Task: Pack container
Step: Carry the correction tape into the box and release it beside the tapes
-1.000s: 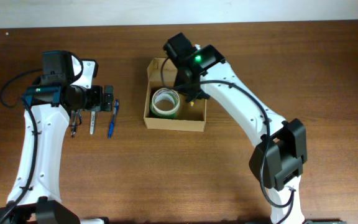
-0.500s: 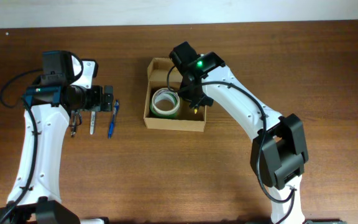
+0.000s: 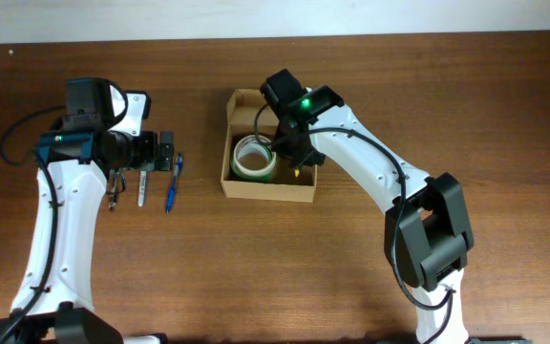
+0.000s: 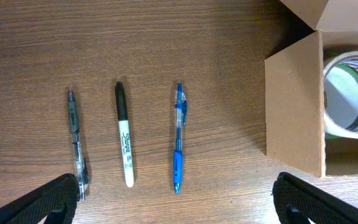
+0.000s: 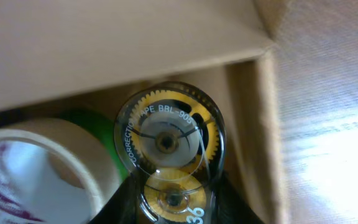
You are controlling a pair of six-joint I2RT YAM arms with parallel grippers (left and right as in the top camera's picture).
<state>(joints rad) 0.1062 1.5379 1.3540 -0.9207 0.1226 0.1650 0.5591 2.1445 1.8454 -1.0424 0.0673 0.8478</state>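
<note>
Brown counter (image 3: 256, 277): you see the right pincer (image 5: 174, 205) grasping a correction tape (image 5: 166, 140) inside the box (image 3: 265, 187); left pincer (image 4: 185, 202) released over three pens (image 4: 125, 134).

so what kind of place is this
Likely an office-style desk set for robot packing: wooden table, blue pen and marker laid out, cardboard box holding a tape roll, correction tape in the right gripper.

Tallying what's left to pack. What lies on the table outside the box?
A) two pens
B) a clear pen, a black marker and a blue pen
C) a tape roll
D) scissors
B: the left wrist view shows a clear pen, a black marker and a blue pen lying side by side on the table, outside the container; the tape roll is inside it.
</note>
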